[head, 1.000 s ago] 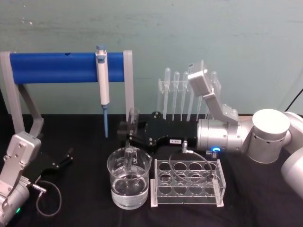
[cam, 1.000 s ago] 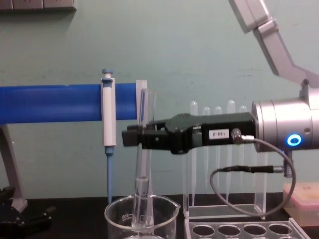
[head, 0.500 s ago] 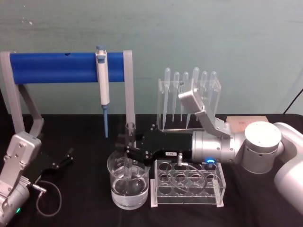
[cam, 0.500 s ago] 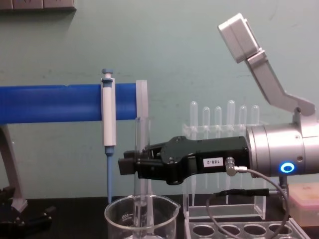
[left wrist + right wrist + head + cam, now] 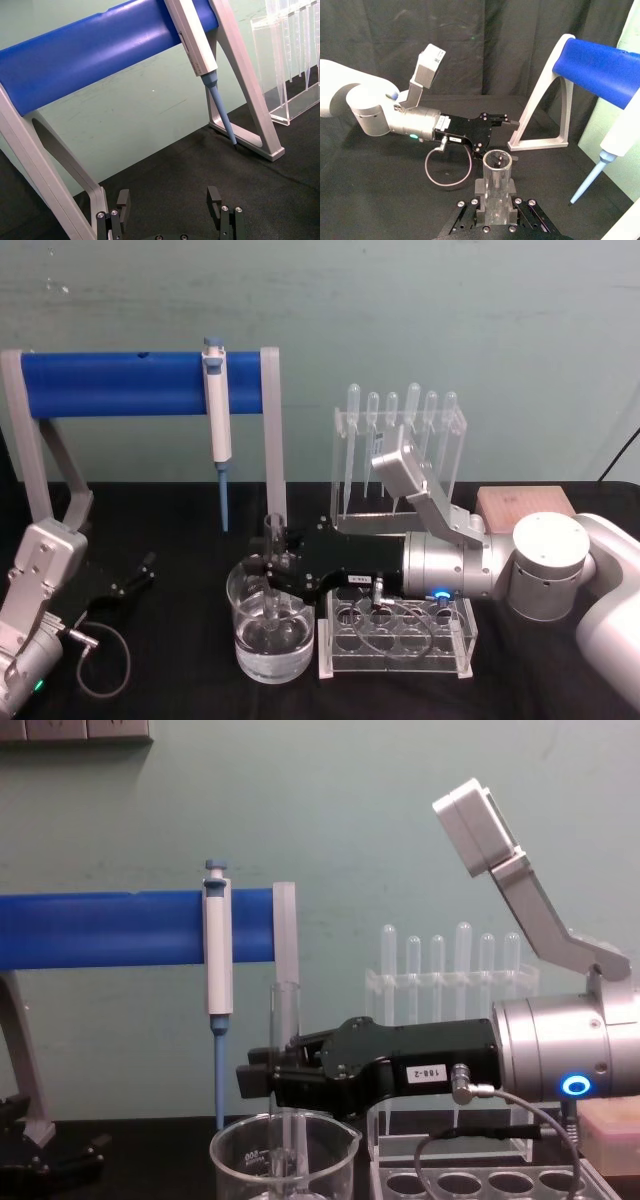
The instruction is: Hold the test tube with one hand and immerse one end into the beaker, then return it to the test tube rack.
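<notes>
— Where's the test tube (image 5: 272,532)?
— Upright, long axis vertical. The right claw (image 5: 270,565) grips it below the open rim, reaching in from the right over the test tube rack (image 5: 395,665). In the right wrist view the fingers (image 5: 479,187) are clamped on the glass from both sides.
— Lower end?
— Inside the beaker (image 5: 308,612), below its rim and near the middle. It looks to reach the clear liquid (image 5: 270,650), but the depth is hard to read through the glass.
— So the dip is about done?
— Not yet, the tube is still being lowered. The return to the rack is not yet made.
— What does that turn on?
— The rack sits just right of the beaker, nearly touching, under the reaching arm. The tube should rise along its own axis until its bottom clears the beaker rim, then shift right, held vertical, over an empty hole. Tilting or going sideways too early risks glass on glass.
— Left claw (image 5: 135,575)?
— Parked low over the worktop (image 5: 180,530) at the left, jaws apart, empty, well apart from the beaker. The right arm is the one placed for this.
</notes>
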